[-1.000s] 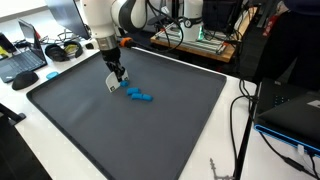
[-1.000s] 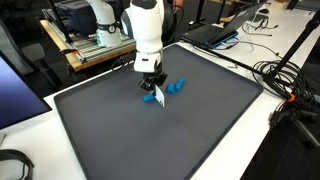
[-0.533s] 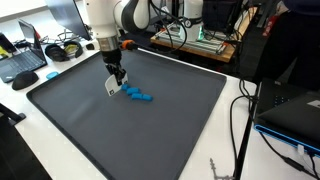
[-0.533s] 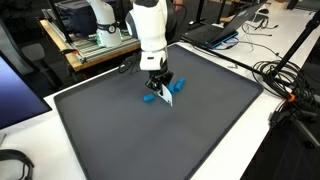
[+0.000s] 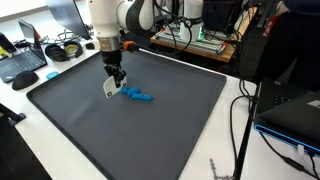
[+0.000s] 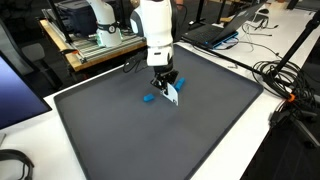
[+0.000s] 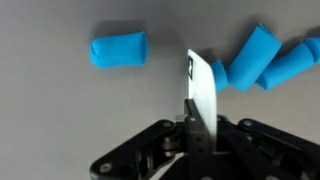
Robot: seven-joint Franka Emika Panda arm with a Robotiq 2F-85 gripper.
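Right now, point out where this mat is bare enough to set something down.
The gray mat is bare across its near half, from the blue pieces to its front edge, and on the side toward the cables. It is crowded only by the gripper, shut on a white card, with the blue pieces close beside it.

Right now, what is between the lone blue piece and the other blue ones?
The white card, pinched by the gripper, stands between them in the wrist view.
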